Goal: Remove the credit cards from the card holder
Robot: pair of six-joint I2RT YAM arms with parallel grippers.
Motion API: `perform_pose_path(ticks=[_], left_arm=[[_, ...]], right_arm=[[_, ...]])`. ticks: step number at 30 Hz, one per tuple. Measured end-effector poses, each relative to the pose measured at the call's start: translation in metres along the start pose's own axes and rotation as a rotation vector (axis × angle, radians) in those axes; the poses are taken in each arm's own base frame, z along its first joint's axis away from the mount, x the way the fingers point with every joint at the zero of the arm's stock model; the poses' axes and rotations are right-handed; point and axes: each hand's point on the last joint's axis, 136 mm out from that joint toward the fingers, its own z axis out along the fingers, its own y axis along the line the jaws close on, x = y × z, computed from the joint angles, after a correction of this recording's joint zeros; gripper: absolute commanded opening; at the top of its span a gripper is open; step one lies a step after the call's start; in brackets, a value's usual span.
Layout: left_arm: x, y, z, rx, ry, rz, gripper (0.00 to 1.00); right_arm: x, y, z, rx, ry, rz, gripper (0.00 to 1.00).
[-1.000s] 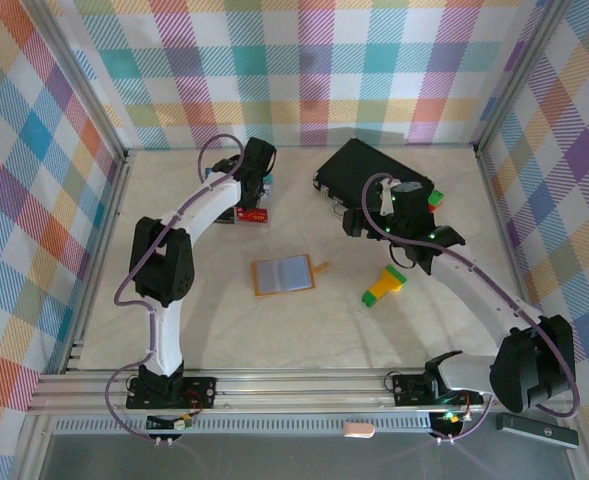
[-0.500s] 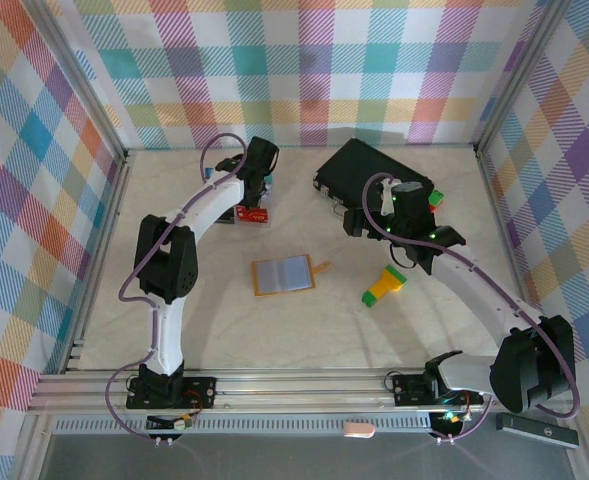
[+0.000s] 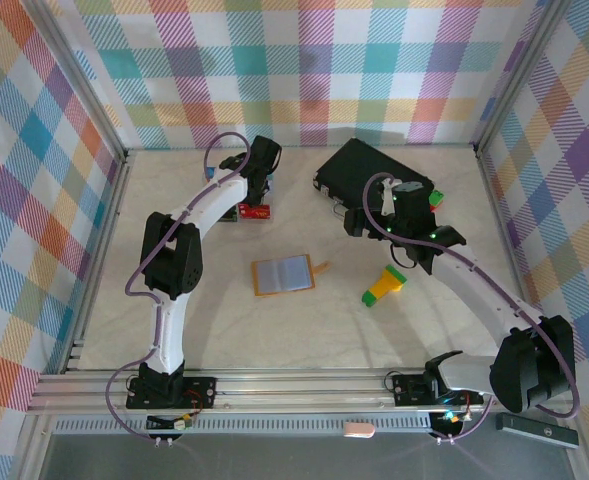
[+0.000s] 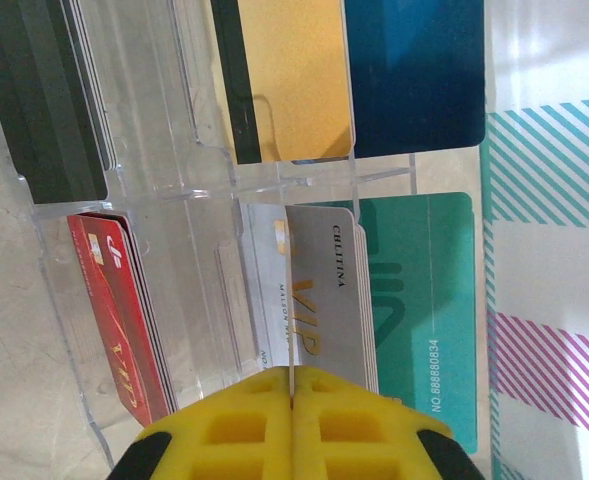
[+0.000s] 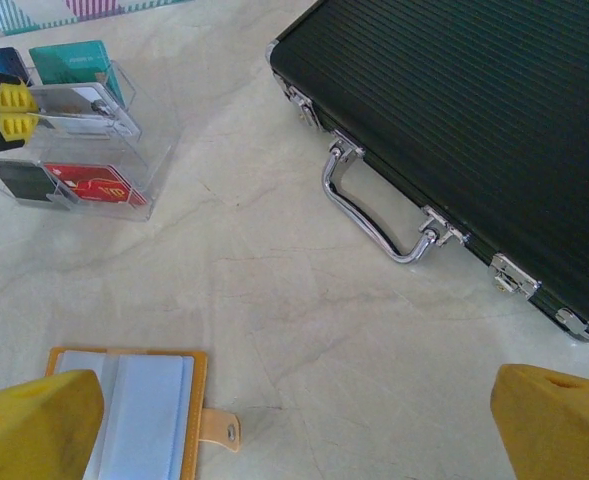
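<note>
The orange-tan card holder (image 3: 283,273) lies open and flat mid-table, grey-blue pockets up, strap tab (image 5: 219,430) to its right. My left gripper (image 4: 294,385) is shut on a thin credit card (image 4: 291,300) seen edge-on, over a clear plastic rack (image 4: 204,180) at the back left. In the rack stand other cards: grey VIP (image 4: 324,290), teal (image 4: 424,290), red (image 4: 114,310), gold (image 4: 294,80), blue (image 4: 414,70), dark (image 4: 44,100). My right gripper (image 5: 294,430) hangs open above bare table, right of the holder (image 5: 139,415).
A large black hard case (image 3: 374,180) with a metal handle (image 5: 374,215) lies at the back right, just beyond my right gripper (image 3: 354,220). A green-and-yellow block (image 3: 384,286) sits right of the holder. Checked walls close in the table.
The left arm's elbow has swung a little to the right while its gripper stays over the rack. The right arm and the holder have not moved.
</note>
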Motion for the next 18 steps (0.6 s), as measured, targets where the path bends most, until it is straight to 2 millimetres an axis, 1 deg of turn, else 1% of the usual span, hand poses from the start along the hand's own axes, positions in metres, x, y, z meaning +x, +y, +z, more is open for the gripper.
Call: perform_pose_path(ticks=[13,18], left_arm=[[0.0003,-0.0011,0.0003,0.002,0.001,-0.064,0.0],[0.0019,-0.0026,0.0034,0.0,0.0,-0.086,0.0]], right_arm=[[0.0,0.0001,0.0,0.0,0.0,0.0,0.99],[0.0,-0.0001,0.0,0.0,0.0,0.001,0.99]])
